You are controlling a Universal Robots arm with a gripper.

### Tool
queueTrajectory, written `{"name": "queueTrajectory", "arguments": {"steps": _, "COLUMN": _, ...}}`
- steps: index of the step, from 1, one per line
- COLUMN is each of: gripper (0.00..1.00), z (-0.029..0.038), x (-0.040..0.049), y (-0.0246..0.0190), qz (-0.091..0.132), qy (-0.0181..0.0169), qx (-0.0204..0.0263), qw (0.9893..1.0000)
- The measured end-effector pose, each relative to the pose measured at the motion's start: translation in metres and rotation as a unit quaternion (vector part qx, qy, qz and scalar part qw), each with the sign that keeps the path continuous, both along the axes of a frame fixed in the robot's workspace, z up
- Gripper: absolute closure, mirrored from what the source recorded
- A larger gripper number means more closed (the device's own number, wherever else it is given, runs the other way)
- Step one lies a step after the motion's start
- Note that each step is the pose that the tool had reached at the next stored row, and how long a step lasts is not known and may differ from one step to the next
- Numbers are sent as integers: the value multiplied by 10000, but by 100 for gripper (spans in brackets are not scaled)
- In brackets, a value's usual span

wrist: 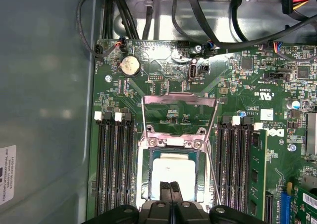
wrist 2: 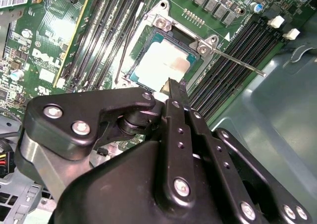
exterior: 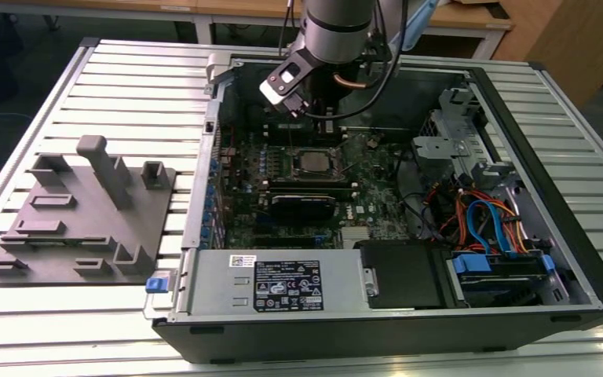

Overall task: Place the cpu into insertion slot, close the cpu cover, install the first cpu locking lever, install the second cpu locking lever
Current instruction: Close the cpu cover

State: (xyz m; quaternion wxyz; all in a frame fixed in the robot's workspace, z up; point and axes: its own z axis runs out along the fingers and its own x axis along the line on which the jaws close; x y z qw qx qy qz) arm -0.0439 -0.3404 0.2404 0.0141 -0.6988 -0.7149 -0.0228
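Black pincer [wrist: 172,188]: narrow, its two fingers pressed side by side with nothing gripped between them. The tips [wrist 2: 173,84] are poised over one edge of the cpu [wrist: 173,170], directly above the insertion slot [wrist 2: 174,33]. Whether they actually touch the chip cannot be told.

Cpu: silvery-grey top with a green border, seated flat inside the slot.

Cpu cover [wrist: 179,100]: thin silver frame, swung open on its hinge and lying back from the slot. Green board shows through its window.

Locking levers: two thin metal rods, one on each flank of the slot. One [wrist 2: 237,63] angles out across the neighbouring memory slots. The other [wrist 2: 124,50] runs along the opposite flank. Both are swung clear of the cover. With the open cover, they are the closest obstructions to the pincer.

Memory slots: long, black and narrow, in pairs on both sides of the slot [wrist: 115,164] [wrist: 233,164]. A green card [wrist: 257,169] stands farther out from the slot on one side.

Coin cell [wrist: 130,64]: round and silver, on the board beyond the open cover as seen from the slot.

Black cables [wrist: 208,16]: looped past the board's edge, farther from the slot than the coin cell.

Arm [exterior: 338,23]: reaches down into the open computer case [exterior: 385,334], above the slot.

Tabletop [exterior: 123,86]: slatted metal, carrying the case. A grey moulded fixture [exterior: 82,212] sits well apart from the slot, toward the exterior view's left.
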Motion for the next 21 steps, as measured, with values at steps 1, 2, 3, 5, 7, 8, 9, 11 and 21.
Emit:
{"name": "queueTrajectory", "arguments": {"steps": 1, "gripper": 90, "z": 4, "x": 0, "y": 0, "qz": 0, "qy": 1, "qx": -1, "qw": 10000}}
{"name": "queueTrajectory", "arguments": {"steps": 2, "gripper": 90, "z": 10, "x": 0, "y": 0, "qz": 0, "qy": 0, "qx": 0, "qw": 10000}}
{"name": "queueTrajectory", "arguments": {"steps": 3, "gripper": 90, "z": 17, "x": 0, "y": 0, "qz": 0, "qy": 0, "qx": 1, "qw": 10000}}
{"name": "queueTrajectory", "arguments": {"steps": 5, "gripper": 90, "z": 36, "x": 0, "y": 0, "qz": 0, "qy": 0, "qx": 0, "qw": 10000}}
{"name": "queueTrajectory", "arguments": {"steps": 7, "gripper": 90, "z": 52, "x": 0, "y": -1, "qz": 0, "qy": 0, "qx": 0, "qw": 10000}}
{"name": "queueTrajectory", "arguments": {"steps": 8, "gripper": 90, "z": 59, "x": 0, "y": 0, "qz": 0, "qy": 0, "qx": 1, "qw": 10000}}
{"name": "queueTrajectory", "arguments": {"steps": 9, "gripper": 90, "z": 66, "x": 0, "y": 0, "qz": 0, "qy": 0, "qx": 0, "qw": 10000}}
{"name": "queueTrajectory", "arguments": {"steps": 11, "gripper": 90, "z": 82, "x": 0, "y": 0, "qz": 0, "qy": 0, "qx": 1, "qw": 10000}}
{"name": "queueTrajectory", "arguments": {"steps": 21, "gripper": 90, "z": 127, "x": 0, "y": 0, "qz": 0, "qy": -1, "qx": 2, "qw": 10000}}
